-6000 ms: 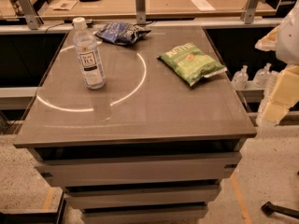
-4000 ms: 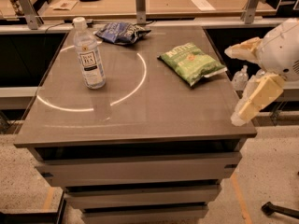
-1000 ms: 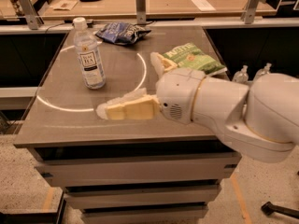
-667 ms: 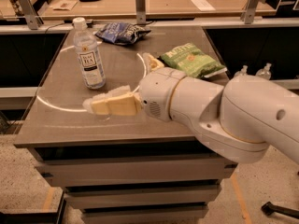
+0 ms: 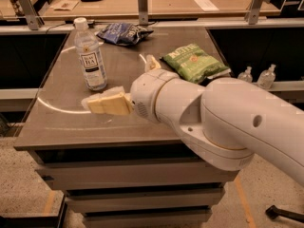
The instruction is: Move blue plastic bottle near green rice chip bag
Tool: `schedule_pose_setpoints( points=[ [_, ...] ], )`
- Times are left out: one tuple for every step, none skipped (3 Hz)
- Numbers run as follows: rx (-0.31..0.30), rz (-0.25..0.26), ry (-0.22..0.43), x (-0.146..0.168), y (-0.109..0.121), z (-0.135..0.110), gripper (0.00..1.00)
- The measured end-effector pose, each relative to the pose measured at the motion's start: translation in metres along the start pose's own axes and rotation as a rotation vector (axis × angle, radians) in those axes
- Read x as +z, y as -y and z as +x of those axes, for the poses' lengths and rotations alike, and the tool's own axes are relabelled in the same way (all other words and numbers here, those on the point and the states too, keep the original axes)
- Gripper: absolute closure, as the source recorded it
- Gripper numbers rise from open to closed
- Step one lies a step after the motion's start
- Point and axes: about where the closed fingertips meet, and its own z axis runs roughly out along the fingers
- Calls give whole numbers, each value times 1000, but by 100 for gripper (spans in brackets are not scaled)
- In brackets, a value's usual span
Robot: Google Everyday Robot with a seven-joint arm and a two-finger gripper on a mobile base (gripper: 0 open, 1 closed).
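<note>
The blue plastic bottle (image 5: 91,56) stands upright at the back left of the grey table (image 5: 52,129); it is clear, with a white cap and a "TEA" label. The green rice chip bag (image 5: 194,62) lies flat at the back right, well apart from the bottle. My gripper (image 5: 118,82) hovers over the table's middle, just right of and in front of the bottle. It is open and empty. One cream finger (image 5: 105,104) points left below the bottle's base, and the other (image 5: 151,62) pokes up behind the wrist. My big white arm (image 5: 223,122) covers the table's front right.
A dark blue chip bag (image 5: 124,32) lies at the back, between the bottle and the green bag. Two small clear pump bottles (image 5: 256,75) stand on a ledge right of the table. A wooden counter (image 5: 166,1) runs behind it.
My arm has come in from the right and swept left across the table; the gripper is now close to the bottle. The bottle and both bags have not moved.
</note>
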Motion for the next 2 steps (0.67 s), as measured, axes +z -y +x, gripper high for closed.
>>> schedule_pose_setpoints(
  points=[
    [0, 0, 0, 0, 0, 0, 0],
    [59, 18, 21, 16, -5, -5, 0]
  ],
)
